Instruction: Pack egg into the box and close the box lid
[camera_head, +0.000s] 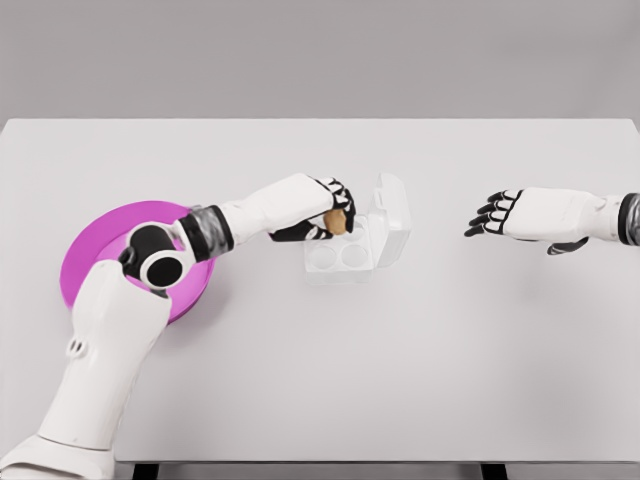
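A small white egg box (345, 255) stands near the table's middle, its lid (392, 218) swung open to the right. Two round hollows show in its front row. My left hand (328, 215) hovers at the box's back left corner, fingers curled around a brown egg (336, 222) held just over that corner. My right hand (495, 214) hangs over the table well to the right of the box, its fingers spread and holding nothing.
A magenta plate (100, 250) lies at the left, partly hidden by my left forearm and elbow (155, 262). The white table (400, 380) reaches to the front edge, where dark legs show below.
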